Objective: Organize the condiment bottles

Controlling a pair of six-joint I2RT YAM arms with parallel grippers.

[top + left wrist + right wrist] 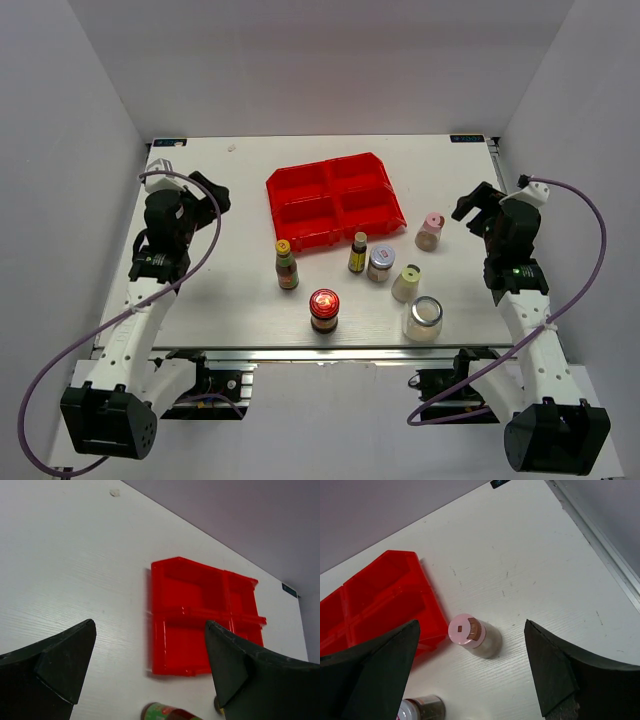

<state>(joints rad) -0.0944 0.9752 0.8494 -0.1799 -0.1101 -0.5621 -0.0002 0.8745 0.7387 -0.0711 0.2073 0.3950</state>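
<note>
Several condiment bottles stand in front of the red tray (pixel 335 200). There are two slim yellow-capped sauce bottles (pixel 287 266) (pixel 358 253), a red-lidded dark jar (pixel 323 310), a silver-lidded jar (pixel 381 263), a clear glass jar (pixel 423 318), a cream-capped shaker (pixel 406 283) and a pink-capped shaker (pixel 429 231). My left gripper (pixel 205 192) is open and empty at the table's left side. My right gripper (pixel 472 205) is open and empty, right of the pink-capped shaker (pixel 474 636). The left wrist view shows the tray (pixel 195 622) and parts of two bottles.
The tray's four compartments hold nothing. The table's right edge rail (pixel 600 540) runs close behind my right gripper. White enclosure walls stand on both sides and at the back.
</note>
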